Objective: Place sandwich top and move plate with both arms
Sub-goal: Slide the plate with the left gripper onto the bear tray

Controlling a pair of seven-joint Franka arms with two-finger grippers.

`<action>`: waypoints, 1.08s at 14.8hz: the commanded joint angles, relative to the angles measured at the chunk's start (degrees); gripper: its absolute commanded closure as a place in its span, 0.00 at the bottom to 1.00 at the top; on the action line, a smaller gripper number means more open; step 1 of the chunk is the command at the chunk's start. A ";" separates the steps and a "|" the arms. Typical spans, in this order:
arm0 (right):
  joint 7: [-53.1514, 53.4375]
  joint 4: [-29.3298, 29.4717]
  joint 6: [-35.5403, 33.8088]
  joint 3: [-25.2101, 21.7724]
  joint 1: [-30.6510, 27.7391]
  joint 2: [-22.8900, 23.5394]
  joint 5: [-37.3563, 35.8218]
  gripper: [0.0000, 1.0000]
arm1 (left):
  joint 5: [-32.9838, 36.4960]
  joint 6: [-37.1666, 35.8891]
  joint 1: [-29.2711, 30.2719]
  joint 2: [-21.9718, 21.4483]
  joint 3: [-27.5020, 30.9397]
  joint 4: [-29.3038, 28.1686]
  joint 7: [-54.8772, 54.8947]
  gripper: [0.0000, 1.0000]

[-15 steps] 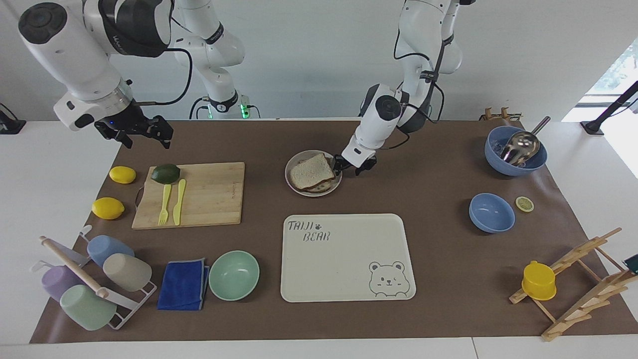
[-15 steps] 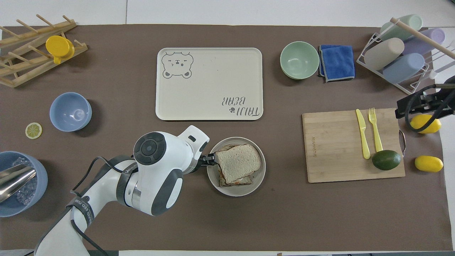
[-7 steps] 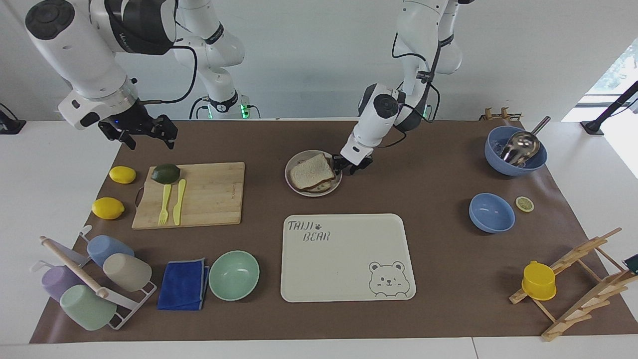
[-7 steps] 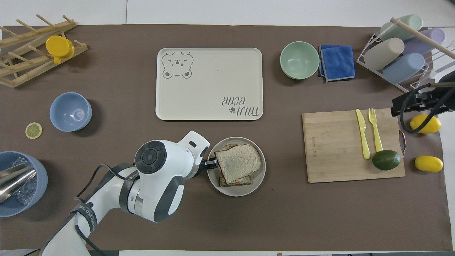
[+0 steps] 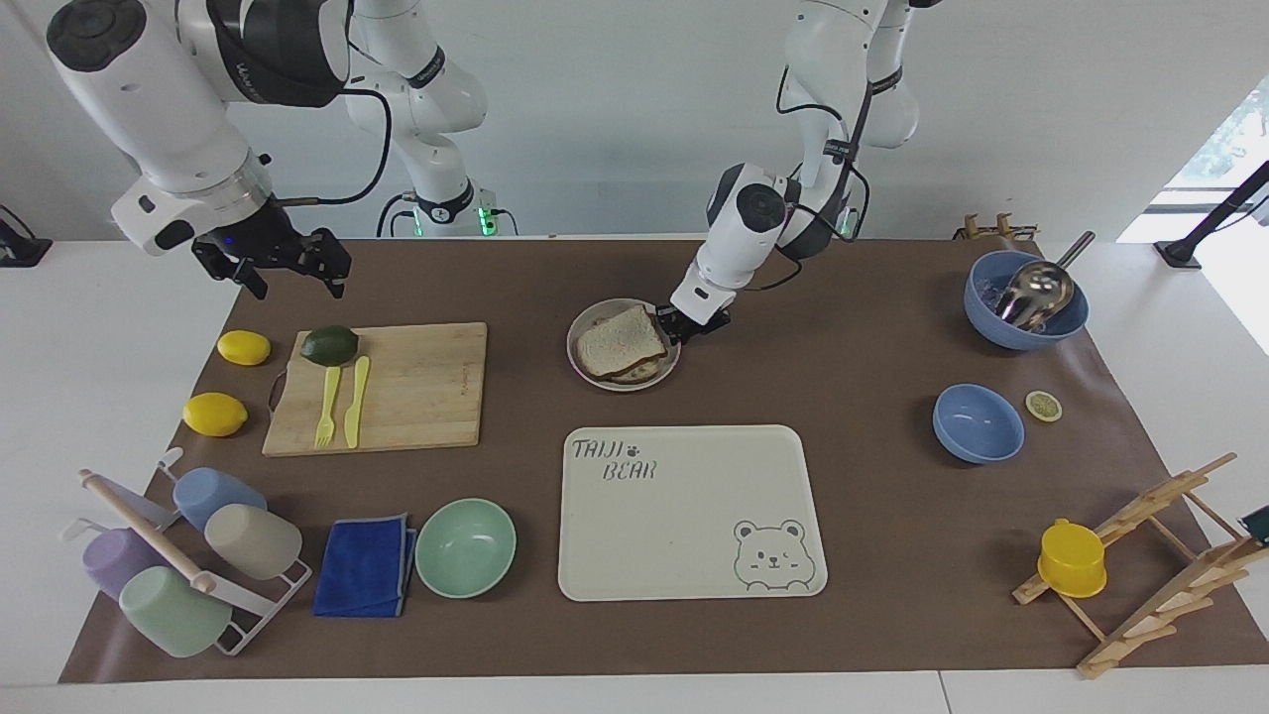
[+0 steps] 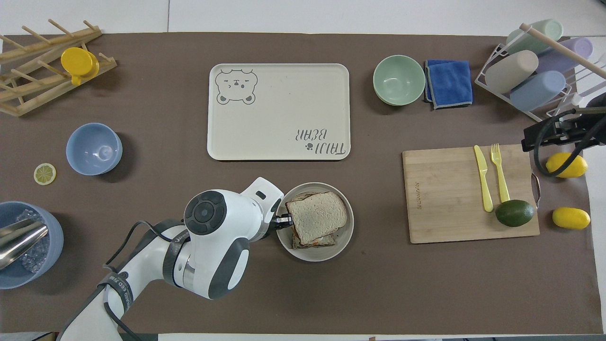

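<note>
The sandwich top (image 5: 620, 339) (image 6: 316, 217), a plain bread slice, lies on the stacked sandwich in the small round plate (image 5: 634, 385) (image 6: 348, 233), which stands between the robots and the tray. My left gripper (image 5: 676, 327) (image 6: 285, 220) is down at the plate's rim on the side toward the left arm's end, its fingertips pinched on the rim. My right gripper (image 5: 292, 283) hangs open and empty in the air over the mat's edge at the right arm's end, by the cutting board's corner.
A cream bear tray (image 5: 694, 565) lies farther from the robots than the plate. A cutting board (image 5: 416, 387) holds an avocado (image 5: 329, 344), fork and knife, with two lemons beside it. Blue bowls (image 5: 978, 423), a green bowl (image 5: 465, 546), a cloth, a cup rack and wooden racks line the mat.
My left gripper has edged in toward the plate and closed its fingers on the rim. The right gripper has barely shifted. Bread and plate stay where they were.
</note>
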 commanded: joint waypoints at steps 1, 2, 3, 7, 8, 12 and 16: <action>-1.00 0.18 0.72 0.68 -0.98 -0.26 0.04 0.00 | -1.14 1.36 -1.15 -1.68 0.83 -2.10 -0.33 0.99; -1.09 0.18 0.72 0.77 -0.89 -0.26 -0.04 0.00 | -1.14 1.36 -1.06 -1.68 0.83 -2.01 -0.33 1.00; -1.09 0.26 0.72 0.77 -0.89 -0.26 -0.04 0.00 | -1.14 1.27 -0.97 -1.68 0.83 -2.01 -0.25 1.00; -1.09 0.44 0.72 0.94 -0.89 -0.26 -0.31 0.00 | -1.23 0.14 1.56 -1.77 0.91 -0.18 1.15 1.00; -1.09 0.53 0.72 0.95 -0.89 -0.26 -0.39 0.00 | -1.23 -1.96 3.23 -2.21 0.91 1.23 1.86 1.00; -1.09 0.53 0.72 1.03 -0.80 -0.26 -0.57 0.00 | -1.14 -15.66 10.87 -0.82 1.00 16.14 3.09 1.00; -1.00 0.44 0.63 1.03 -0.71 -0.26 -0.66 0.00 | -1.06 -18.50 16.77 5.24 1.00 26.45 3.88 1.00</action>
